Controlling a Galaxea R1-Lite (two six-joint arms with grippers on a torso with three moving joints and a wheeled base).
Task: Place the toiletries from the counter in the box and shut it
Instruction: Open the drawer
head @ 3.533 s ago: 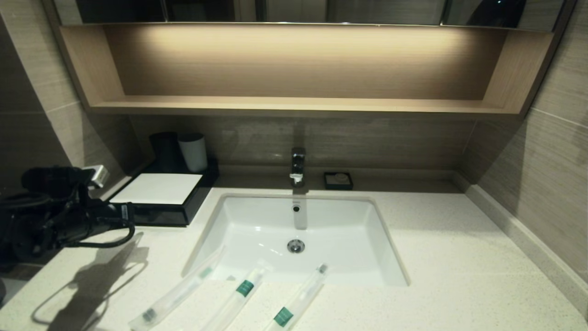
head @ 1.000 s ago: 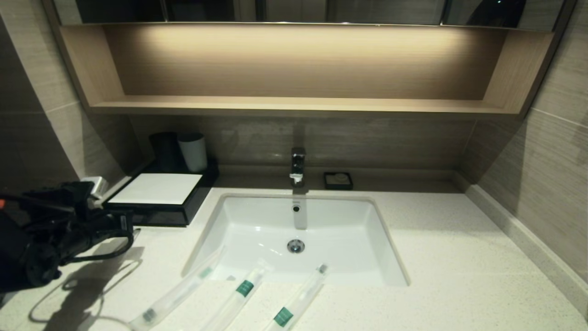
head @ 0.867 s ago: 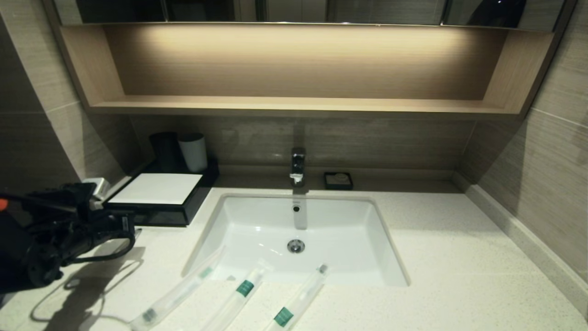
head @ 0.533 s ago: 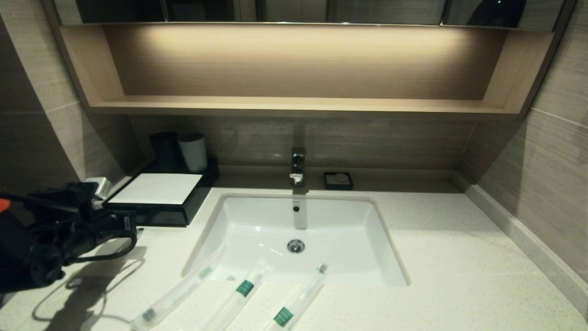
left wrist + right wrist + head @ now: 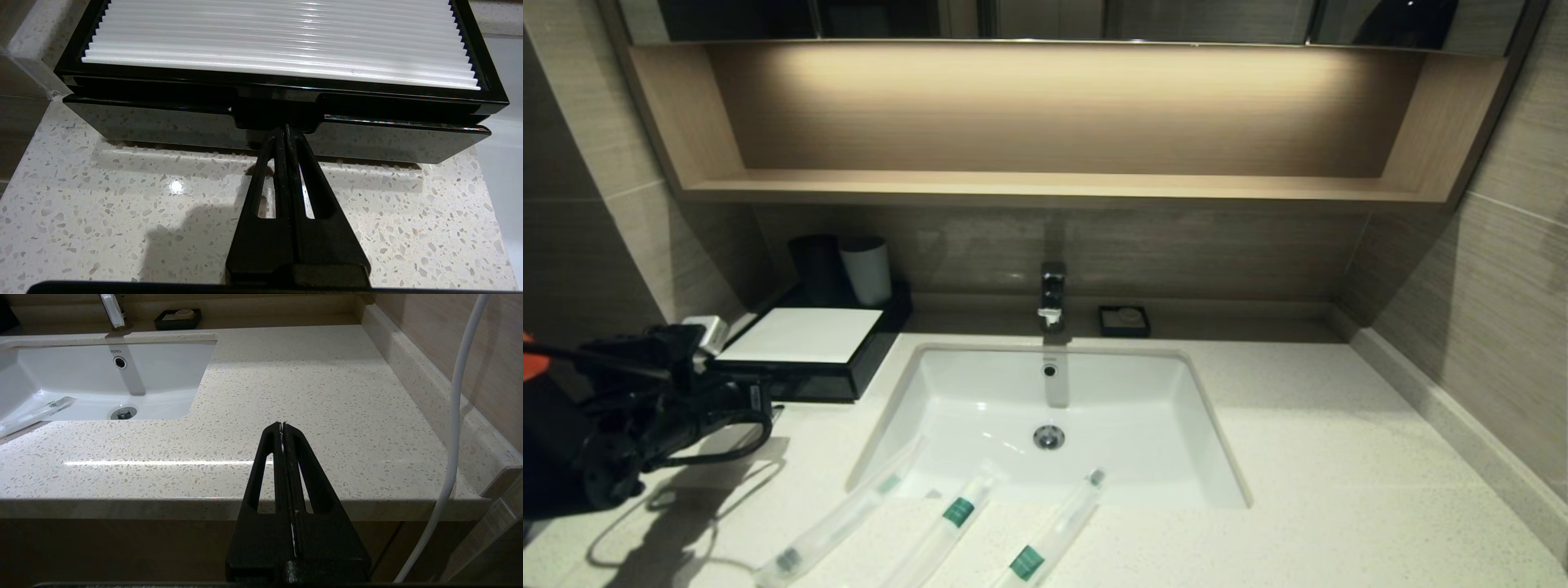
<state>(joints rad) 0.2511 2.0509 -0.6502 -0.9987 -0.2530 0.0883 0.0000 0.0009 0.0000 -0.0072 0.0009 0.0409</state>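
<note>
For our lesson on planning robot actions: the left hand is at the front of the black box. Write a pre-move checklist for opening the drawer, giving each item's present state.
1. Left hand lined up with the notch in the middle of the box front: ok.
2. Left hand shut, fingertips together at the notch: ok.
3. Fingertips hooked behind the drawer front: cannot tell.
4. Counter in front of the box free for the drawer to slide out: ok.
5. Three toiletries waiting on the counter by the sink: ok.
6. Right hand parked, shut, off the counter's front edge: ok.
</note>
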